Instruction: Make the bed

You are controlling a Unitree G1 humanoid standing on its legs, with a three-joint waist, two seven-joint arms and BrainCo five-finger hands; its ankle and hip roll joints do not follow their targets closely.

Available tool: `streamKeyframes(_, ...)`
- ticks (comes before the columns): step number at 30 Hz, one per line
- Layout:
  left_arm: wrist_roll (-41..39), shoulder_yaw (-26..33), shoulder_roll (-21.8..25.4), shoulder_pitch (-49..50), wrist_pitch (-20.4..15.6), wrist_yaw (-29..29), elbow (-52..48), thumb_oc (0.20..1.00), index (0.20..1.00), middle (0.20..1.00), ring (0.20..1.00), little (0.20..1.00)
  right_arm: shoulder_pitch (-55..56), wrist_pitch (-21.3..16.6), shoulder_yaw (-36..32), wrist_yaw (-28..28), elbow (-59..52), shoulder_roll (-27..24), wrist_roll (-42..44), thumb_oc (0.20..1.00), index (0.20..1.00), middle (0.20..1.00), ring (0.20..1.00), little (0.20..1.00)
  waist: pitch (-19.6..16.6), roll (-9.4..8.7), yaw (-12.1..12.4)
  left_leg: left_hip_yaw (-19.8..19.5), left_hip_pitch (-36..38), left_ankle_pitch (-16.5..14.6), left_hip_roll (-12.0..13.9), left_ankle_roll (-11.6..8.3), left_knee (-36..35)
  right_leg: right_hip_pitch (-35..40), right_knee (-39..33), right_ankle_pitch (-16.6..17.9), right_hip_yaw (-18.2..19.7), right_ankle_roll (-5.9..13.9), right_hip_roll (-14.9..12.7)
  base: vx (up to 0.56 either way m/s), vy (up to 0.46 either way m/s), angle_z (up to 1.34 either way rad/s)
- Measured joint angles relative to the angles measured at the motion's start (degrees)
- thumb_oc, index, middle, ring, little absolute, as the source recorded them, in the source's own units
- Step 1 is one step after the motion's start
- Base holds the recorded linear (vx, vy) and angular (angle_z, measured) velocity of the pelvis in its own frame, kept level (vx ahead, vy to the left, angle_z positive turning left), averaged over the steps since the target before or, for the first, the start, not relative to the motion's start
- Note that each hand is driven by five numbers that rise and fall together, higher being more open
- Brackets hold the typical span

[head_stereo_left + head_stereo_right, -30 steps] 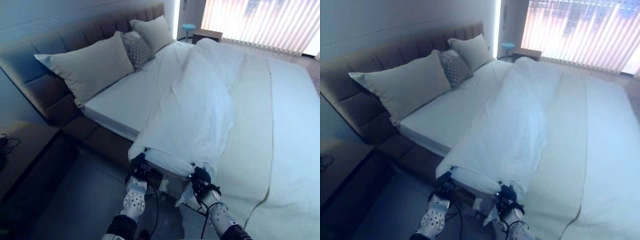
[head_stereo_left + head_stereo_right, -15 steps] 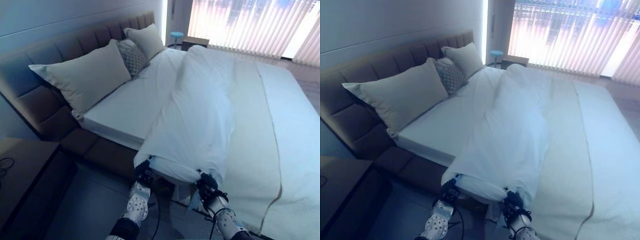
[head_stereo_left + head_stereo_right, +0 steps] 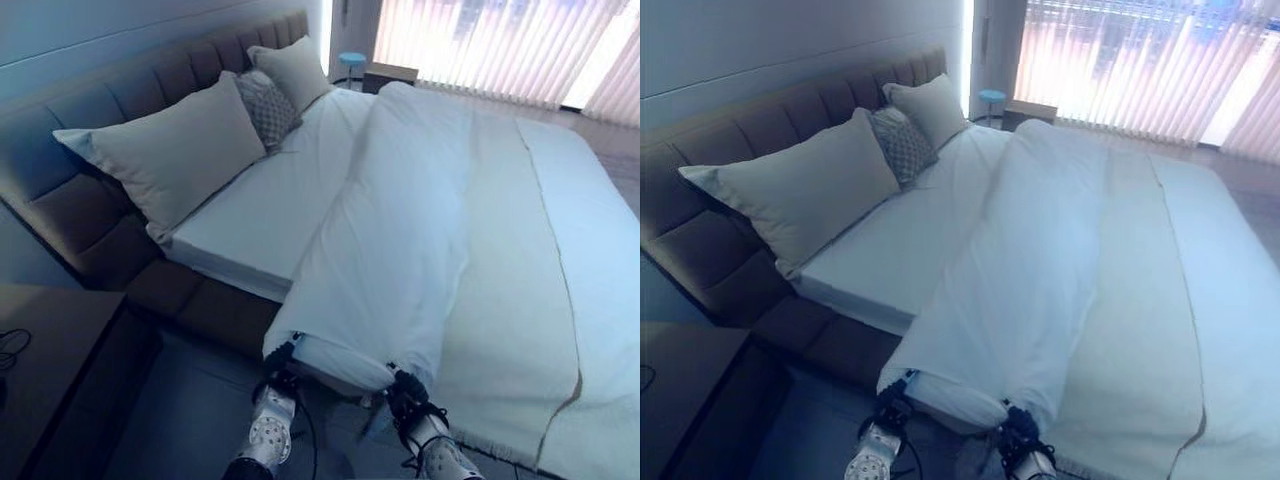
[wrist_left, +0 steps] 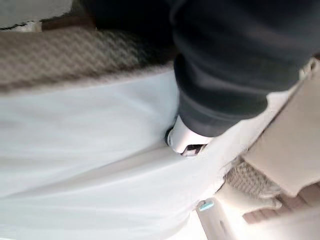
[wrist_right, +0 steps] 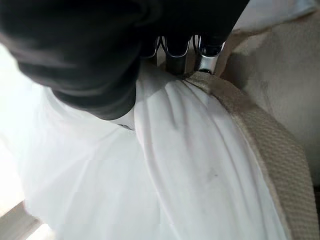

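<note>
Ahead of both hands, the white folded-back duvet [image 3: 400, 210] runs crosswise away from you over the bed w/ brown padded headboard [image 3: 120, 110]. L hand [image 3: 280, 362] & R hand [image 3: 405, 388] each clamp its near edge; you'd lower it and let go.

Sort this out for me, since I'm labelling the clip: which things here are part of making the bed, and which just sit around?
Part of the job:
white duvet, bunched edge held by both hands
left hand
right hand
beige blanket
large pillow
patterned cushion
far pillow

Just sitting around:
bedside table
blue stool
vertical blinds
</note>
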Motion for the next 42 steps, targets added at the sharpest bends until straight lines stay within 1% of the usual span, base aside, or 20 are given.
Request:
streamKeyframes(10,0.35,0.59,-0.02,-0.47,-0.22,0.42,4.45,0.200,0.200,0.200,0.200,0.200,-2.65,-0.23,-0.56,-0.11,6.56,1.01,-0.17,0.200,0.200,0.200,0.200,0.200,0.11,-1.01,0.17,1.60,-1.50,0.13,-1.00,-0.22,-0.89,1.49,-7.20,-0.19,0.59,0.31,0.03,-0.03,-0.035,-0.06)
streamKeyframes(13,0.37,0.65,0.13,-2.10,-0.43,0.60,6.16,0.200,0.200,0.200,0.200,0.200,-4.71,-0.30,-0.57,-0.11,8.86,1.07,-0.17,0.200,0.200,0.200,0.200,0.200,0.37,-1.52,0.18,1.55,-3.64,0.34,-1.17,-0.60,-0.34,0.02,-8.22,-0.55,0.70,0.86,0.02,-0.11,-0.064,0.01)
streamKeyframes(15,0.40,0.64,0.16,-5.02,-0.64,0.67,8.92,0.200,0.200,0.200,0.200,0.200,-6.27,-0.87,-0.89,-0.44,9.35,0.89,-0.17,0.200,0.200,0.200,0.200,0.200,1.66,-1.45,0.24,1.02,-6.45,0.70,-0.94,-1.12,0.64,-1.84,-8.93,-0.29,0.65,0.46,0.50,-0.11,-0.065,0.10)
streamKeyframes(16,0.39,0.62,-0.03,-5.98,-0.87,0.73,10.07,0.200,0.200,0.200,0.200,0.200,-6.75,-1.19,-0.99,-0.58,9.78,0.84,-0.16,0.200,0.200,0.200,0.200,0.200,2.53,-0.62,0.22,0.90,-8.01,0.77,-0.75,-1.23,1.09,-2.60,-8.83,-0.26,0.50,0.42,0.71,-0.09,-0.058,0.15)
streamKeyframes(17,0.39,0.63,-0.21,-6.78,-1.03,0.77,10.61,0.200,0.200,0.200,0.200,0.200,-7.21,-1.36,-1.04,-0.68,9.97,0.75,-0.16,0.200,0.200,0.200,0.200,0.200,2.75,-0.85,0.18,0.88,-8.28,0.77,-0.74,-1.24,1.30,-2.70,-8.89,-0.26,0.45,0.42,0.78,-0.07,-0.042,0.17)
streamKeyframes(20,0.39,0.40,-0.56,-9.11,-1.94,0.82,11.78,0.200,0.200,0.200,0.200,0.200,-9.73,-2.17,-1.00,-1.32,11.36,0.46,-0.15,0.200,0.200,0.200,0.200,0.200,4.62,0.75,0.22,0.54,-11.58,1.17,-0.53,-1.52,1.96,-5.37,-8.75,-0.27,0.28,0.43,1.14,-0.08,-0.055,0.17)
streamKeyframes(22,0.46,0.26,-0.89,-13.01,-2.97,0.87,13.96,0.200,0.200,0.200,0.200,0.200,-12.78,-2.79,-0.72,-2.52,11.81,-0.31,-0.14,0.200,0.200,0.200,0.200,0.200,7.45,1.69,0.14,-0.26,-13.91,1.77,-0.57,-1.58,2.49,-7.09,-8.43,-0.09,0.27,0.15,1.26,-0.04,-0.070,0.23)
streamKeyframes(23,0.58,0.26,-0.92,-13.91,-3.08,0.87,14.29,0.200,0.200,0.200,0.200,0.200,-13.48,-2.98,-0.43,-2.74,11.88,-0.61,-0.14,0.278,0.278,0.278,0.278,0.278,8.21,1.87,0.23,-0.31,-14.38,2.08,-0.57,-1.59,2.36,-7.44,-8.44,-0.08,0.30,0.14,1.27,-0.02,-0.079,0.31)
streamKeyframes(24,1.46,0.25,-0.88,-16.05,-3.62,0.90,16.34,1.000,1.000,1.000,1.000,1.000,-15.33,-3.29,0.38,-3.13,13.37,-0.99,-0.14,1.000,1.000,1.000,1.000,1.000,9.64,2.08,0.19,-0.31,-14.91,2.39,-0.56,-1.58,2.26,-7.65,-8.45,-0.07,0.30,0.12,1.38,-0.01,-0.041,0.23)
streamKeyframes(25,1.66,0.27,-0.83,-16.56,-3.81,1.21,16.78,1.000,1.000,1.000,1.000,1.000,-16.10,-3.30,0.48,-3.58,14.03,-1.05,-0.18,1.000,1.000,1.000,1.000,1.000,9.89,2.15,0.36,-0.32,-15.26,2.52,-0.44,-1.58,2.05,-7.90,-8.47,-0.08,0.31,0.13,1.46,0.00,-0.082,0.27)
streamKeyframes(27,4.23,0.16,-0.40,-20.01,-4.28,3.06,22.69,1.000,1.000,1.000,1.000,1.000,-19.11,-3.22,2.02,-4.88,19.61,-2.49,-0.65,1.000,1.000,1.000,1.000,1.000,11.12,3.60,0.37,-0.39,-16.09,3.32,0.20,-1.29,1.84,-10.67,-3.81,-0.33,0.26,0.50,1.56,0.03,-0.058,0.13)
streamKeyframes(28,6.31,0.16,0.26,-20.54,-4.24,4.18,24.41,1.000,1.000,1.000,1.000,1.000,-20.30,-3.01,2.78,-4.91,21.82,-3.97,-2.06,1.000,1.000,1.000,1.000,1.000,12.18,4.99,0.30,-0.76,-16.00,3.94,1.53,-0.85,0.98,-15.79,3.61,-3.00,0.41,2.39,1.42,0.04,-0.038,0.03)
streamKeyframes(29,7.42,0.42,0.78,-20.23,-4.14,4.66,24.78,1.000,1.000,1.000,1.000,1.000,-20.37,-2.78,2.78,-4.95,22.09,-4.63,-3.07,1.000,1.000,1.000,1.000,1.000,12.72,5.62,0.25,-0.85,-16.04,3.97,1.90,-0.95,0.75,-16.56,1.82,-4.00,0.66,2.67,2.13,0.05,-0.056,0.09)
streamKeyframes(30,9.30,0.55,2.21,-20.04,-4.13,5.41,26.76,1.000,1.000,1.000,1.000,1.000,-20.47,-2.35,3.22,-5.03,22.88,-5.54,-5.13,1.000,1.000,1.000,1.000,1.000,13.13,5.36,0.57,-0.51,-16.16,4.24,1.12,-1.42,0.29,-15.79,-7.50,-1.15,1.12,2.62,3.24,0.03,-0.035,0.52)
streamKeyframes(31,10.98,1.45,3.76,-19.02,-4.05,6.63,28.14,1.000,1.000,1.000,1.000,1.000,-20.25,-2.04,3.17,-5.04,24.64,-6.90,-7.86,1.000,1.000,1.000,1.000,1.000,13.41,5.28,0.02,-0.36,-16.03,4.63,-0.17,-1.82,-0.19,-13.92,-12.21,7.10,0.69,-3.34,2.92,0.08,-0.074,0.42)
streamKeyframes(32,12.87,2.60,5.55,-17.49,-4.24,7.55,28.21,1.000,1.000,1.000,1.000,1.000,-20.39,-1.63,3.14,-5.06,26.75,-8.16,-10.20,1.000,1.000,1.000,1.000,1.000,13.41,5.40,0.46,0.03,-15.42,5.01,-0.21,-2.04,-1.31,-13.42,-13.35,7.57,0.43,-3.87,3.28,0.07,-0.054,0.31)
streamKeyframes(35,16.85,5.43,10.42,-13.52,-4.10,8.50,29.78,1.000,1.000,1.000,1.000,1.000,-18.68,-0.75,1.48,-5.02,28.87,-11.17,-15.01,1.000,1.000,1.000,1.000,1.000,13.55,5.13,0.27,-0.15,-13.13,6.13,0.56,-2.69,-4.03,-11.81,-14.30,7.60,0.18,-3.89,3.98,0.07,-0.019,0.06)
streamKeyframes(37,19.41,6.33,11.87,-11.21,-3.74,8.58,31.22,1.000,1.000,1.000,1.000,1.000,-16.65,-0.39,-1.74,-5.10,31.12,-13.32,-17.21,1.000,1.000,1.000,1.000,1.000,13.51,5.15,0.13,0.05,-10.35,6.22,0.36,-2.55,-5.22,-9.34,-14.75,7.43,0.36,-3.70,3.83,0.07,0.013,0.03)
streamKeyframes(38,20.81,6.78,12.23,-10.07,-3.60,8.48,31.77,1.000,1.000,1.000,1.000,1.000,-15.03,-0.25,-4.00,-5.05,31.71,-14.36,-18.79,1.000,1.000,1.000,1.000,1.000,13.34,5.08,0.08,0.57,-8.46,6.37,0.17,-2.33,-6.31,-8.11,-14.82,6.85,0.52,-2.87,3.79,0.05,0.005,-0.10)
streamKeyframes(42,23.41,8.66,13.28,-6.84,-2.21,7.71,33.31,1.000,1.000,1.000,1.000,1.000,-11.12,0.62,-9.49,-4.88,35.70,-16.87,-21.08,1.000,1.000,1.000,1.000,1.000,12.88,5.08,-0.09,1.48,-5.92,6.93,-0.49,-1.56,-8.01,-6.97,-14.49,6.84,1.85,-2.78,3.09,0.12,-0.016,-0.11)
